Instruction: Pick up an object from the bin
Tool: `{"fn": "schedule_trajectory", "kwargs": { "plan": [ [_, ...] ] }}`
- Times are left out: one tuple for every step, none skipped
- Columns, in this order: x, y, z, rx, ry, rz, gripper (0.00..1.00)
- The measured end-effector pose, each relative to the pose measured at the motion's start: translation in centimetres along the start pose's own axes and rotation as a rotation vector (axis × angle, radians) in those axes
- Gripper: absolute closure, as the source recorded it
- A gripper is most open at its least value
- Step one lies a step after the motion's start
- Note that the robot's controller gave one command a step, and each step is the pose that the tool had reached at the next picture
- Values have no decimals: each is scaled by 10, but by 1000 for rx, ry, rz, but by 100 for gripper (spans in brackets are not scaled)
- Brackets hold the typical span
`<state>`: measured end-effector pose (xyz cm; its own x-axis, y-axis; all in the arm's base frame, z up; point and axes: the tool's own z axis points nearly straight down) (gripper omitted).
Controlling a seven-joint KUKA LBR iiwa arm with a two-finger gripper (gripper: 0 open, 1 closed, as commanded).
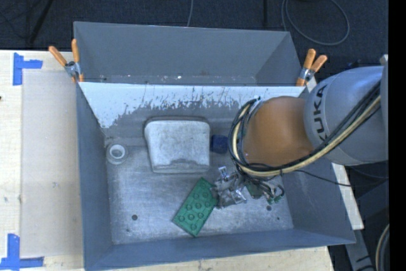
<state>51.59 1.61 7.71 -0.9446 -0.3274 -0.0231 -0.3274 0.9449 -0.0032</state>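
Gripper (227,192) sits at the upper right end of the green plate (195,207) in the bin (136,197); whether it is spread or pinching cannot be told.

Lighting: bright, from above. Bin (92,200) far wall: pale, hard-edged lit band; left wall shaded. Soft sheen on orange cover (279,127) and arm (355,105). Shadow beneath arm, right floor. Beyond far rim: dark.

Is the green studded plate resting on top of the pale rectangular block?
No, the green studded plate lies flat on the bin floor, nearer the camera than the pale rectangular block, not on it.
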Motion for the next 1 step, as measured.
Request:
{"fn": "schedule_trajectory", "kwargs": {
  "plan": [
    [48,-78,-63,1,21,8,100]
  ]
}}
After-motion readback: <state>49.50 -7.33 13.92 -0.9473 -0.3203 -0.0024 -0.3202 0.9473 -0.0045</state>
